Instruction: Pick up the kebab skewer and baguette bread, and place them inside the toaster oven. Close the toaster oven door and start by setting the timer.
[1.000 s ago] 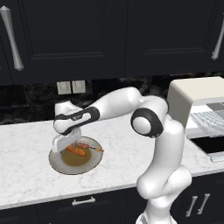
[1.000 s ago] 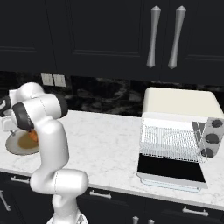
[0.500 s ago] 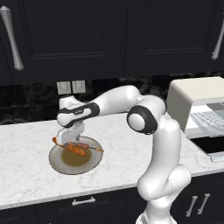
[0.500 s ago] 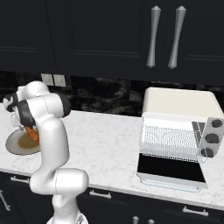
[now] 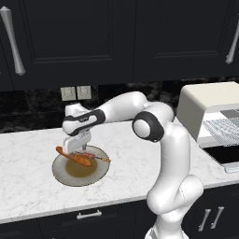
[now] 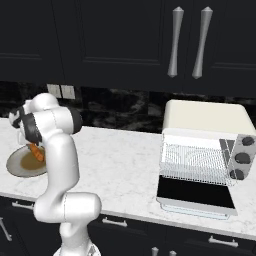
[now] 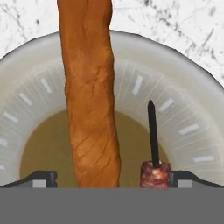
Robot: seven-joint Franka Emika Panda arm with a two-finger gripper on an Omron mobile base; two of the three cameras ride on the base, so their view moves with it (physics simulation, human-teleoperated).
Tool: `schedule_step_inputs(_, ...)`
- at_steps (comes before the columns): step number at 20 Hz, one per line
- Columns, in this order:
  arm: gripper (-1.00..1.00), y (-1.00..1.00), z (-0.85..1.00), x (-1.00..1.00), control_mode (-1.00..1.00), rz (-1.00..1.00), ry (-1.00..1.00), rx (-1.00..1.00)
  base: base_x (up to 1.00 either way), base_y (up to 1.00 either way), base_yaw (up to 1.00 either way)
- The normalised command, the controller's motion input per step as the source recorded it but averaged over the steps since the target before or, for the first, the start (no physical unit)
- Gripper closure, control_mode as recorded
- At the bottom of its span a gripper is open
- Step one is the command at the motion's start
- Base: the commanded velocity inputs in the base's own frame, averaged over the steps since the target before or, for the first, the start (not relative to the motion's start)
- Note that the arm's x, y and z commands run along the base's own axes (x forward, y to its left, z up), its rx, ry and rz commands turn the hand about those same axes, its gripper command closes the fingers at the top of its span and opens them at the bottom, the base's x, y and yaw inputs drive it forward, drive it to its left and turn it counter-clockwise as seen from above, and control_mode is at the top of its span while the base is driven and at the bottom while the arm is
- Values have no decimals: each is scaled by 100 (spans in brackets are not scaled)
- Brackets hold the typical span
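Observation:
A round plate [image 5: 63, 173] [image 7: 183, 105] on the marble counter carries the orange-brown baguette bread [image 5: 71, 157] [image 7: 89, 96] and, beside it, the thin kebab skewer [image 5: 93, 157] [image 7: 153, 144] with reddish meat chunks. My gripper [image 5: 77, 144] [image 7: 113, 179] hangs open just above them. In the hand view both the loaf and the skewer's end lie between the spread fingertips [image 7: 42, 178]. From the right base view my arm hides only the right part of the plate [image 6: 17, 165], with a bit of baguette [image 6: 36, 151] showing. The cream-white toaster oven [image 5: 205, 105] [image 6: 205, 117] stands far right, its door [image 6: 196, 194] folded down open, wire rack visible.
Three knobs [image 6: 242, 157] sit on the toaster oven's right front. Wall outlets [image 5: 76, 93] are behind the plate. Dark cabinets hang above the counter. Bare marble [image 6: 120, 160] stretches between the plate and the oven.
The hand has shifted slightly to the right above the plate. The baguette and the skewer lie where they were, and the oven door stays open.

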Motion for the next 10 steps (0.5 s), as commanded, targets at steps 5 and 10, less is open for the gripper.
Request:
schedule_step_inputs(5, -100, 2, -30, -3, -100, 0, 5, 0, 0, 0, 0)
schedule_step_inputs(10, -100, 5, -14, -6, -100, 0, 0, 0, 0, 0, 0)
